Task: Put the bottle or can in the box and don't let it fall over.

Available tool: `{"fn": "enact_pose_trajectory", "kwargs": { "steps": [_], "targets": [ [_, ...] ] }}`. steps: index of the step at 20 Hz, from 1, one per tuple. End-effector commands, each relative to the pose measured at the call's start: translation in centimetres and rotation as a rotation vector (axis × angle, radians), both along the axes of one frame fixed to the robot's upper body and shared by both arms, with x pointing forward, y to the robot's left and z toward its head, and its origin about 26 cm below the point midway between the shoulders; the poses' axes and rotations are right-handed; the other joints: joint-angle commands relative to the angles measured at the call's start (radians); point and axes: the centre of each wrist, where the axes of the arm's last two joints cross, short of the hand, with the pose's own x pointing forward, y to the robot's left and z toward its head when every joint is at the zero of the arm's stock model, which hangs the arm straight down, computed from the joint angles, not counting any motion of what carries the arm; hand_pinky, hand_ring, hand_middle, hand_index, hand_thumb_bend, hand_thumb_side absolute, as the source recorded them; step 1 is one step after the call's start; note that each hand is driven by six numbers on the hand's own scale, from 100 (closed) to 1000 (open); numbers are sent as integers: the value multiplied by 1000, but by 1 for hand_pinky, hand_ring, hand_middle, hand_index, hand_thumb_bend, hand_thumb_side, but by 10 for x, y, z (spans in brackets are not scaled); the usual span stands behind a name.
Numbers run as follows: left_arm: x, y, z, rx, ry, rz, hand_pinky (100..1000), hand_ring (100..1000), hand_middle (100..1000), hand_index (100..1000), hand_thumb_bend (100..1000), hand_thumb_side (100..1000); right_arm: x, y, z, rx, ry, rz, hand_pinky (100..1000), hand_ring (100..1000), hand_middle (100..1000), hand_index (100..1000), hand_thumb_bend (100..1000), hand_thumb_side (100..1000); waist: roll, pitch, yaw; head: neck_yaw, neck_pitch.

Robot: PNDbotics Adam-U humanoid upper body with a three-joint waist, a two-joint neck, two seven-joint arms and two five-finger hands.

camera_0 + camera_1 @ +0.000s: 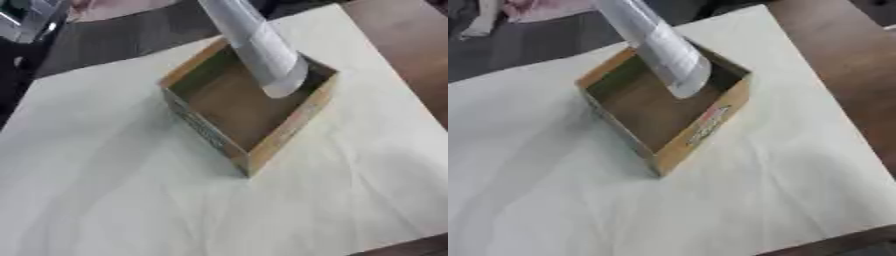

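Bottle (262, 47): pale, cylindrical; seen upper centre, lower end over the far part of the box interior.
Box (278, 134): open cardboard tray, centre of frame, resting on a pale cloth (131, 200).
Long axis: tilted, running from the top edge down and rightward into the box.
Hands: none is shown; the left is set to closed, the right to open; the nearer arm cannot be determined.
Contact with box floor: cannot be determined.
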Motion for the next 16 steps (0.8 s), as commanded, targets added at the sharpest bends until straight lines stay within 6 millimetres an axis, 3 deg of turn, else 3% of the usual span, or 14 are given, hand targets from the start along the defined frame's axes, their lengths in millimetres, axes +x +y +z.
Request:
{"fn": "enact_pose_trajectory", "kwargs": {
  "steps": [1,16],
  "targets": [
    [-3,4,6,22,-23,18,100,100,258,322,100,381,-1,1,8,-21,-26,4,1000,1000,1000,992,100,661,-12,-13,-1,8,-13],
    [10,22,-11,16,-15,95,100,100,274,358,100,359,-1,1,4,-23,-23,1,1000,1000,1000,993,100,684,-8,10,-14,11,-34]
  ]
}}
